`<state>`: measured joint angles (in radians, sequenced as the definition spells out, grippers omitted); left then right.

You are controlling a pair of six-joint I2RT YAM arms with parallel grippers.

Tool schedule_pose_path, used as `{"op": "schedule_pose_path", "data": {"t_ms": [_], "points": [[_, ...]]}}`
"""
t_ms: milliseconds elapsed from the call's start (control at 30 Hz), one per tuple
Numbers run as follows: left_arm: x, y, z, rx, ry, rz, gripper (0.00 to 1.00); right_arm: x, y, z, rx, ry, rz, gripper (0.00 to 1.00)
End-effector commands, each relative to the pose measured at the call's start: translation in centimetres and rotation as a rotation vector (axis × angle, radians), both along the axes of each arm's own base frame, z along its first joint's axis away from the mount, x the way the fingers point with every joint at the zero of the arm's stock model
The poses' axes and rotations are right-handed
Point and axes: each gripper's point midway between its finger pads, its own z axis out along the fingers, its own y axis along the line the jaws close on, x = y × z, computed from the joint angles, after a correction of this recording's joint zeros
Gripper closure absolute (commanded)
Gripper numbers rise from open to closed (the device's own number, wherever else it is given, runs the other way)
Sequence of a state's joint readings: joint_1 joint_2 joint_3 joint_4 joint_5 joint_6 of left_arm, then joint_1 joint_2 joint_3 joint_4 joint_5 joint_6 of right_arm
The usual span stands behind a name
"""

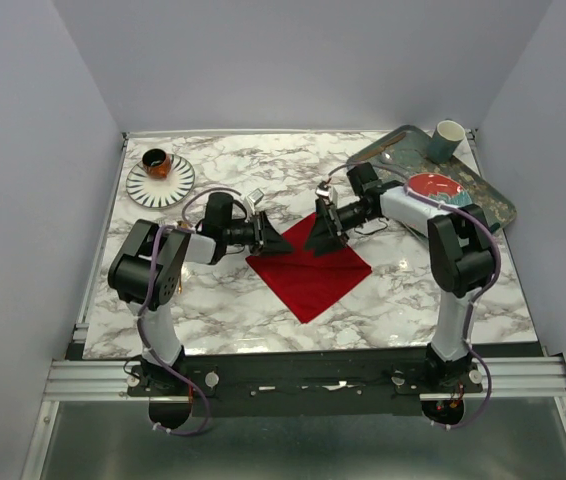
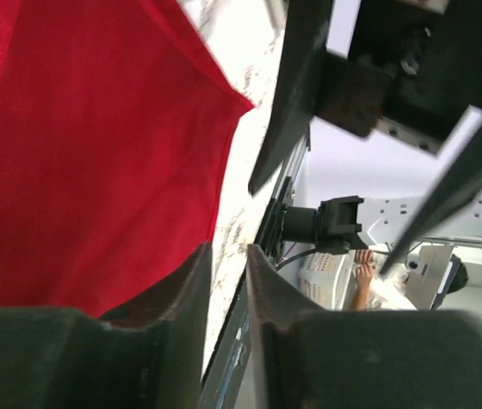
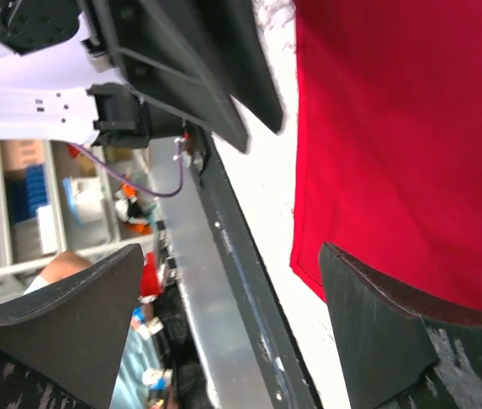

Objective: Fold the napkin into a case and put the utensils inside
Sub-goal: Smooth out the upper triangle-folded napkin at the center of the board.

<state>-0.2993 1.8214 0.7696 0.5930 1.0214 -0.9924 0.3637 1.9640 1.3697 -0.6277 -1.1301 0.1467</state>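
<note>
At the middle of the marble table [image 1: 213, 310] the red napkin [image 1: 313, 278] lies flat and unfolded, turned as a diamond with one corner pointing far, one near, and one to each side. Both grippers hang low at its far end, tips facing each other across the far corner, so the cloth spreads from them toward the near edge. The left gripper [image 1: 275, 240] sits over the far-left edge with its fingers [image 2: 192, 324] drawn almost together, only a thin slit between them and nothing held; in its wrist view a cloth corner lies ahead of the tips and slightly to their right. The right gripper [image 1: 321, 236] is spread wide and empty, and in its wrist view one finger [image 3: 411, 341] overlaps the red cloth with a hem corner just beside it. Being already parted, the right arm looks better placed to take that corner, and the fold would probably run toward the near side, where bare marble shows. A tray [image 1: 493, 200] with a cup [image 1: 448, 140] stands far right and a striped plate [image 1: 161, 180] far left, both well apart from the napkin. The utensils are too small to pick out.
</note>
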Motion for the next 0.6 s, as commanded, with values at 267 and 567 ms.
{"op": "schedule_pose_path", "data": {"t_ms": [267, 567], "points": [[1.0, -0.3, -6.1, 0.160, 0.185, 0.028, 0.79, -2.4, 2.5, -6.5, -0.004, 0.238, 0.030, 0.06], [0.9, 0.2, -8.3, 0.213, 0.256, 0.031, 0.86, -3.2, -1.1, -8.5, -0.027, 0.279, -0.028, 0.06]]}}
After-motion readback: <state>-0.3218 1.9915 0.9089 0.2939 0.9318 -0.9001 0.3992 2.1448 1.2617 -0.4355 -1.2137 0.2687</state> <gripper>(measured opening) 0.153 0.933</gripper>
